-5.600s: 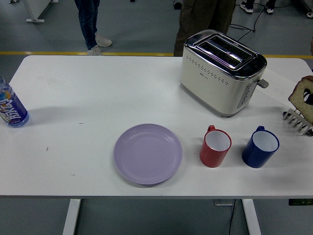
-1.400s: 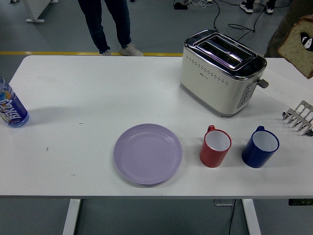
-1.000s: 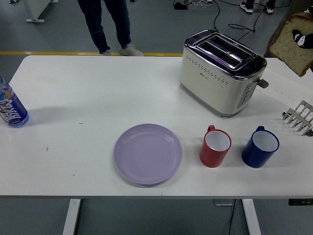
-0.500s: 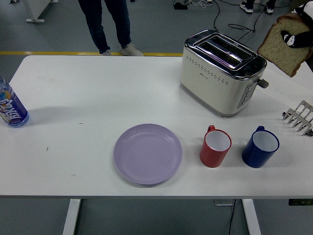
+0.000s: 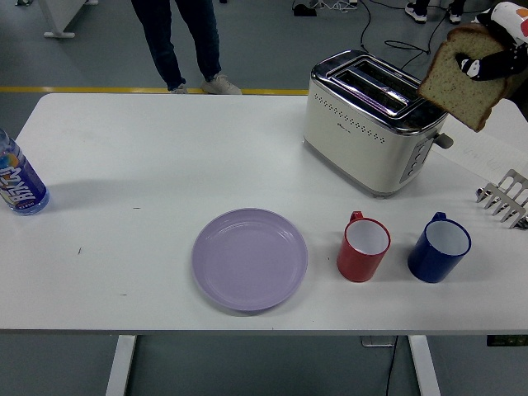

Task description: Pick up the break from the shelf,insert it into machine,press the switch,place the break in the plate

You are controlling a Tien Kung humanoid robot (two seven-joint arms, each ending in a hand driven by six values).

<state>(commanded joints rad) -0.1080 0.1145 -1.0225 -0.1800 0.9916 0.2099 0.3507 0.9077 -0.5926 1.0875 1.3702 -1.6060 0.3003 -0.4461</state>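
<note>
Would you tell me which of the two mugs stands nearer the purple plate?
The red mug. It stands just right of the plate; the blue mug sits farther right, on the red one's other side.

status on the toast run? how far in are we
Done: the bread slice is off the rack, which stands empty at the table's right edge. In hand: the right hand holds the slice in the air beside the toaster, not yet over its slots. Left: insert it, press the lever, then move the slice to the purple plate, which is bare.
</note>
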